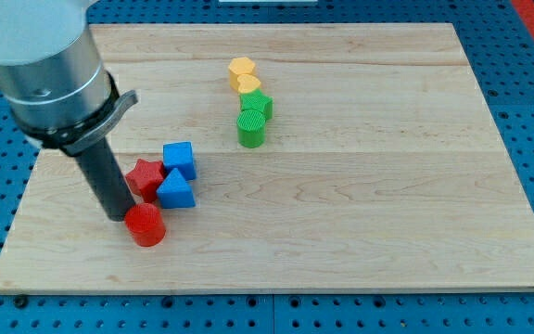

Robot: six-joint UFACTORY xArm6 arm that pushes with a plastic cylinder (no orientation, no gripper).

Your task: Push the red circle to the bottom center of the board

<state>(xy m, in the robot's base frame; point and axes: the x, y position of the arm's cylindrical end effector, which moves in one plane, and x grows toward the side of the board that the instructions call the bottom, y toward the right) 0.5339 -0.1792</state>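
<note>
Tip (119,215) of my rod touches the red circle (145,225) from the view's left, low on the worktop (360,232); no gripper shows.

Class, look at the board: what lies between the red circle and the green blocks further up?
In the camera view, the blue triangle and blue cube lie between the red circle and the green blocks. My tip touches the circle's left side.

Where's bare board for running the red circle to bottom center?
Free: the bottom strip right of the red circle, and the board's whole right half. Crowded: my tip touches the circle's left; red star, blue triangle and blue cube sit just above it.
</note>
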